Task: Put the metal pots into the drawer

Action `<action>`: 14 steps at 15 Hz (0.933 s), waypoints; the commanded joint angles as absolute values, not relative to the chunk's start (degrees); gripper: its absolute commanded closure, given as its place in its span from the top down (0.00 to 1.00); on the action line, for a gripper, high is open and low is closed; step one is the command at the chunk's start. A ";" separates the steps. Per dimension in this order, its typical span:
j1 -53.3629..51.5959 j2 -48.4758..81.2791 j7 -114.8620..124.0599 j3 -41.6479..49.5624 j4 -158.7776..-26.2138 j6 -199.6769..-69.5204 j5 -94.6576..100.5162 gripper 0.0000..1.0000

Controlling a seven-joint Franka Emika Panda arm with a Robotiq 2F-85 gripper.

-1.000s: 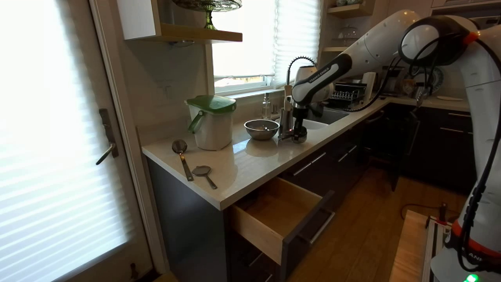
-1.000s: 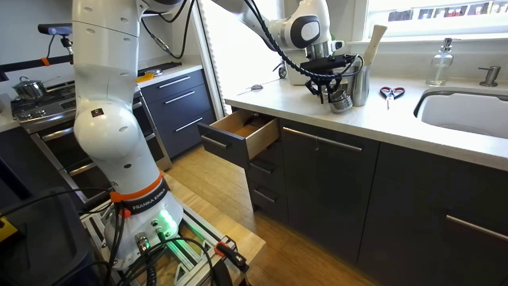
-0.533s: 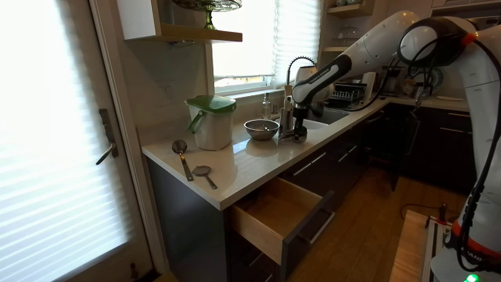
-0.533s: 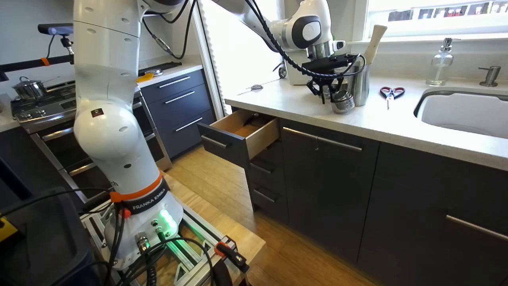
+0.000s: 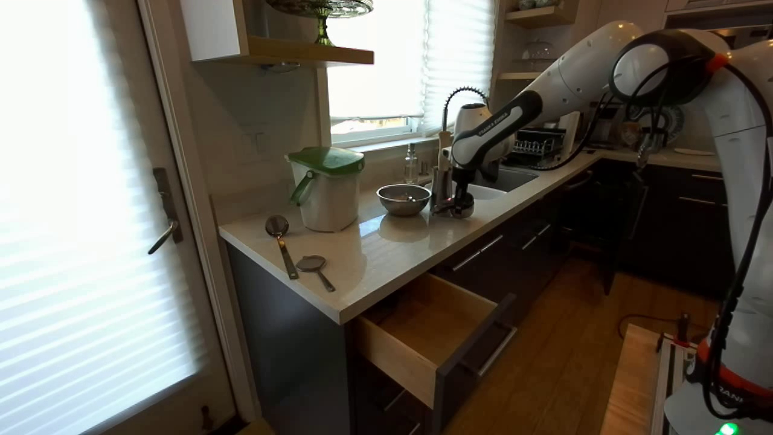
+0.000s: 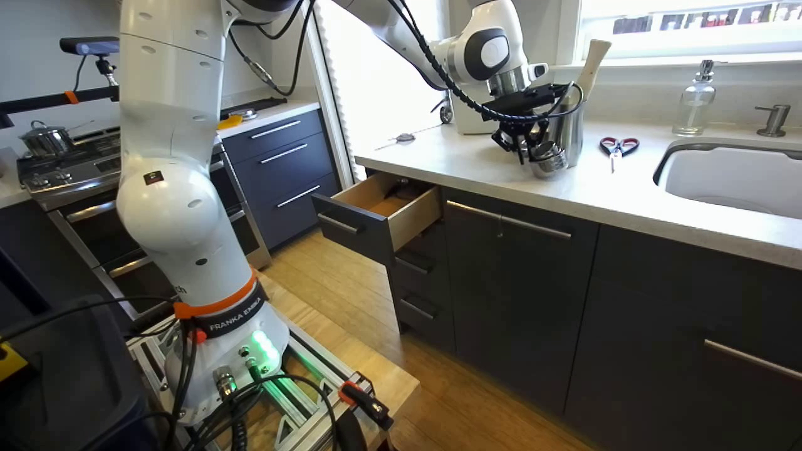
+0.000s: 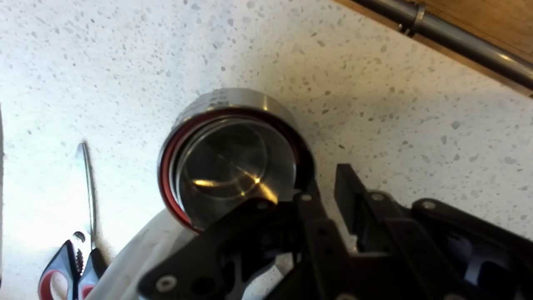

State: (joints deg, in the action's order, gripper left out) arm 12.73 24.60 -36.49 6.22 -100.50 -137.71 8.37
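In an exterior view the small shiny metal pot stands tilted at the counter, its mouth towards my gripper. In the wrist view the gripper is partly open beside this pot. One finger overlaps the pot's rim; whether it is inside cannot be told. The other finger stands outside, with bare counter showing in the gap. Farther back, the wide metal bowl-like pot rests upright with something small in it. The drawer, light wood inside, is pulled out below the counter.
A steel utensil holder stands close behind the small pot. Scissors lie near it. A green-lidded container, a ladle and a strainer occupy the counter's end. The sink is beyond the scissors.
In an exterior view my gripper has shifted slightly to the right and leaned over a little. The small pot has slid the same way along with it. Drawer and bowl have stayed put.
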 commanded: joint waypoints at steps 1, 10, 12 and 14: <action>12.99 26.53 -34.36 6.67 -100.26 -139.99 10.54 0.06; 13.23 26.04 -34.11 6.60 -100.44 -140.32 11.87 0.01; 14.17 24.62 -36.73 5.16 -100.96 -138.02 9.62 0.01; 15.04 22.80 -39.50 3.94 -102.12 -136.27 7.76 0.01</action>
